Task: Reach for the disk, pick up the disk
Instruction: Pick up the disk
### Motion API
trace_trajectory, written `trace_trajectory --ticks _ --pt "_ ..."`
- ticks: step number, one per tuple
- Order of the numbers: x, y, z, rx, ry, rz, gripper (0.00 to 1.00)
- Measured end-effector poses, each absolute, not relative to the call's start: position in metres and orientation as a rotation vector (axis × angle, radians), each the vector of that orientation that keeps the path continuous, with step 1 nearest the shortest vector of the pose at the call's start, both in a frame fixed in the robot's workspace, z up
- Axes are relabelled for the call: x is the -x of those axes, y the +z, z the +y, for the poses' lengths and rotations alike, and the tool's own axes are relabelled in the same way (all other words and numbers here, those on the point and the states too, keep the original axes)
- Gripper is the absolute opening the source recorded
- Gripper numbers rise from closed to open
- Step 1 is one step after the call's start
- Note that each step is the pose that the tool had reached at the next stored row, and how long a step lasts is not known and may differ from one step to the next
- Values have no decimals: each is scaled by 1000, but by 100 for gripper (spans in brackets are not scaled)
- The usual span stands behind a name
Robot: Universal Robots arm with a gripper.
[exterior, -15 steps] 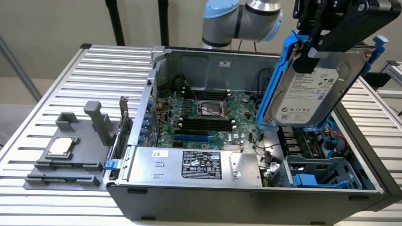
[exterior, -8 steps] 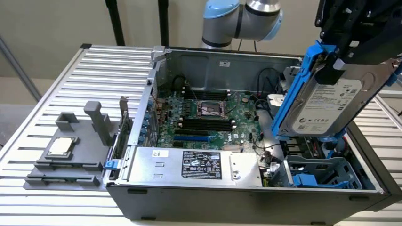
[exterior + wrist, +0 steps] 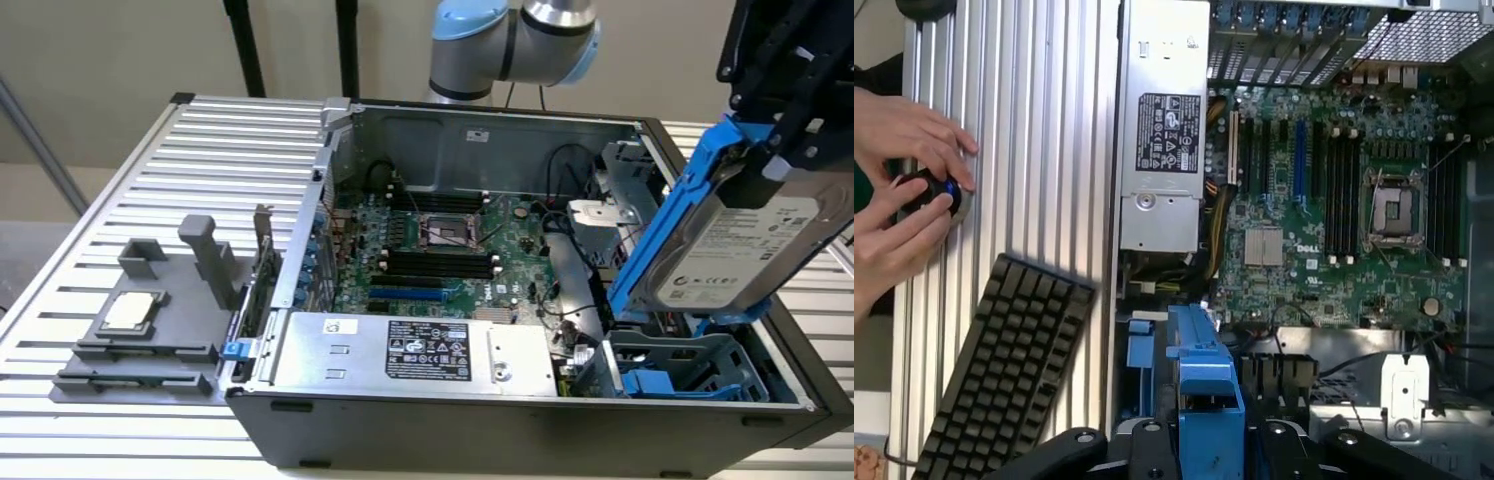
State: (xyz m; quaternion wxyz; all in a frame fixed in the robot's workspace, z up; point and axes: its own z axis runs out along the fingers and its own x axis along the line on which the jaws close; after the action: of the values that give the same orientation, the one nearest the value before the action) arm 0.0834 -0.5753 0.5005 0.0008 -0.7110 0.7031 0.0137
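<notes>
The disk [image 3: 747,250], a flat silver-grey drive with a white printed label and a blue carrier frame, hangs tilted above the drive bay [image 3: 687,365] at the exterior view's right end of the open case [image 3: 534,430]. The label print is too small to read. The black tool [image 3: 787,90] comes down from above and is clamped on the disk's upper end, lifting it clear of the bay. In the wrist view, "DELL" is printed on the motherboard [image 3: 1334,200]. Beside the case, on the ribbed desk [image 3: 1034,130], lies a black keyboard [image 3: 1004,370], and a person's hands [image 3: 899,190] hold a small black device [image 3: 924,190].
</notes>
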Motion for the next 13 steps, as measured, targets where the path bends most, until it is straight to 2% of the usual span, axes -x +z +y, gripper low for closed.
trace_trajectory --ticks 13 --pt "-106 488 -589 2231 52 2206 33"
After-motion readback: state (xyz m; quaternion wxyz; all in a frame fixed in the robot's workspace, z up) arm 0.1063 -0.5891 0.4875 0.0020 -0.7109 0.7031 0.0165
